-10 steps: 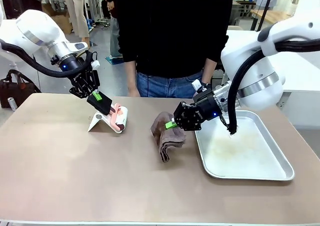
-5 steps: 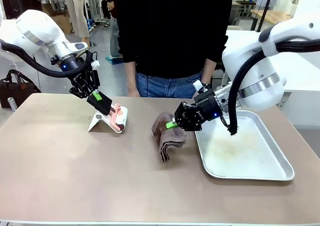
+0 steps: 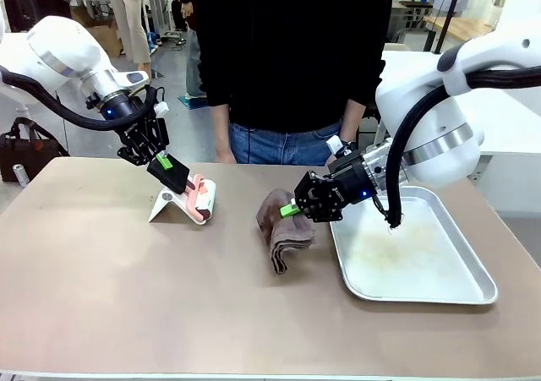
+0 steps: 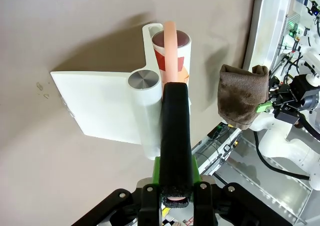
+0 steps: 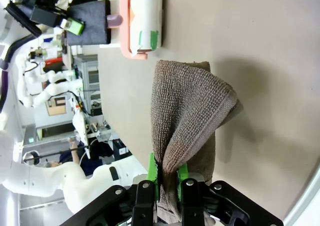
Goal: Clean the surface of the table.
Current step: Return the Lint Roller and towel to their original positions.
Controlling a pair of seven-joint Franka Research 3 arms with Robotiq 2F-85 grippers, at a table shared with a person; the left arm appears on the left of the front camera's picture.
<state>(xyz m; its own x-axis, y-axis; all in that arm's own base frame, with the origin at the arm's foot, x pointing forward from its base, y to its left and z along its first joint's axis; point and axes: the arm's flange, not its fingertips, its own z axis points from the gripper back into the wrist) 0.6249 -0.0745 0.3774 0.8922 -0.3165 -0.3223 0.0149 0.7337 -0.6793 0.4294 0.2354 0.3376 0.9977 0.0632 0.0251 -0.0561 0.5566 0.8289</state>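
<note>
The taupe table (image 3: 152, 296) carries a lint roller (image 3: 201, 197) resting in a white stand (image 3: 163, 205) at the far left of centre. My left gripper (image 3: 173, 171) is shut on the roller's black handle (image 4: 170, 45). Right of centre, a brown cloth (image 3: 283, 229) hangs bunched above the table. My right gripper (image 3: 292, 209) is shut on its upper fold, and the green pads (image 5: 152, 173) pinch the cloth (image 5: 185, 116) between them. The lint roller (image 5: 145, 20) shows beyond it.
A shiny metal tray (image 3: 439, 280) with a smeared bottom sits at the right, clear of the cloth's side. A person in a black top (image 3: 296, 60) stands at the far edge. The near half of the table is bare.
</note>
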